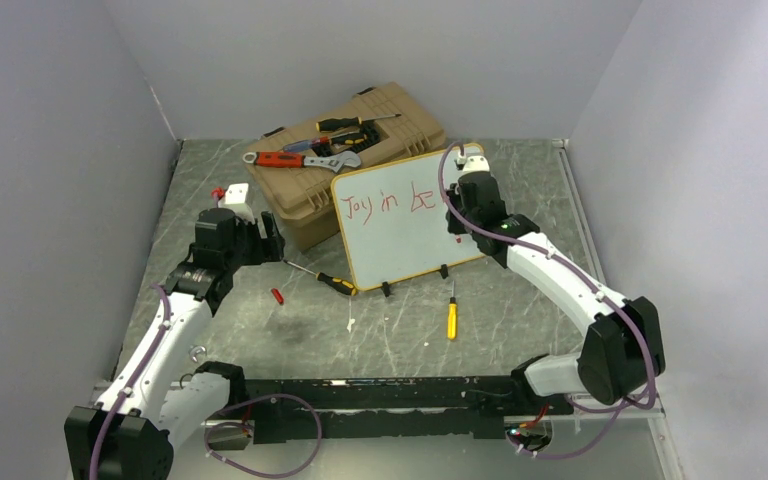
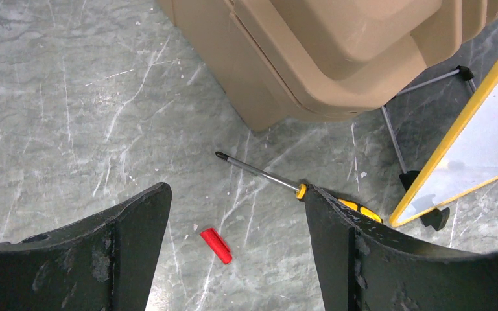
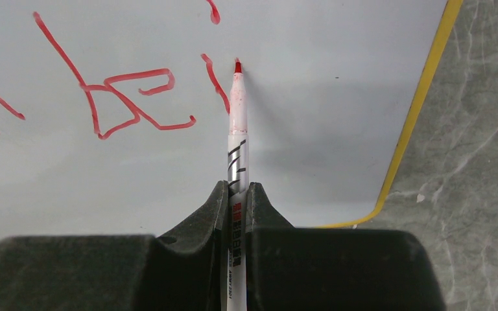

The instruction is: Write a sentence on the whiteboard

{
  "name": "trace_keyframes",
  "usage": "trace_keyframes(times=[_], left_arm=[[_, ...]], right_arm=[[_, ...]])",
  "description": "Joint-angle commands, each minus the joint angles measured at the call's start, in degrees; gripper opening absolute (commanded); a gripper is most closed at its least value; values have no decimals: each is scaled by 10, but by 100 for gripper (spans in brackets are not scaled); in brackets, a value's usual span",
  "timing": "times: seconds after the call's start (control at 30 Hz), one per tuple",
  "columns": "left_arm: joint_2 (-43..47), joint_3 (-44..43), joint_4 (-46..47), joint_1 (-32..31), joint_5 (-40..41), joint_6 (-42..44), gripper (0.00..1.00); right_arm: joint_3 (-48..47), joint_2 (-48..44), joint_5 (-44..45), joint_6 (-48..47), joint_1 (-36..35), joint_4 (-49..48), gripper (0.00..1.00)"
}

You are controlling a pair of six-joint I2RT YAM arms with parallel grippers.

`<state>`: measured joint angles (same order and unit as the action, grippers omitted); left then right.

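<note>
Two words and part of a third: the sentence point(image 1: 392, 202) reads "Joy in be" in red on the whiteboard point(image 1: 410, 245), which stands tilted just in front of the tan toolbox point(image 1: 295, 205). My right gripper point(image 3: 237, 191) is clamped on a marker point(image 3: 238, 116), tip touching the board. My left gripper point(image 2: 237, 194) hangs spread wide, holding nothing, above a small red cap point(image 2: 215, 245).

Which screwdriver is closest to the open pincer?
The black-and-yellow screwdriver on the table, just right of the left pincer. The small yellow one lies farther off, before the whiteboard; a third sits up on the toolbox.
</note>
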<state>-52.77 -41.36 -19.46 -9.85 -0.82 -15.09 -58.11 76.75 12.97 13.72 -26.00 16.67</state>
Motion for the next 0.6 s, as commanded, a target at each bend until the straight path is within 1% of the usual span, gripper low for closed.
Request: trace_keyframes(times=[0.0, 0.27, 0.57], left_arm=[[4, 3, 21, -2, -6, 7, 81], [5, 3, 23, -2, -9, 7, 81], [6, 3, 24, -2, -11, 7, 81]], right_arm=[[3, -4, -2, 13, 2, -1, 0], [41, -23, -13, 38, 2, 1, 0], [-4, -9, 1, 10, 3, -8, 0]])
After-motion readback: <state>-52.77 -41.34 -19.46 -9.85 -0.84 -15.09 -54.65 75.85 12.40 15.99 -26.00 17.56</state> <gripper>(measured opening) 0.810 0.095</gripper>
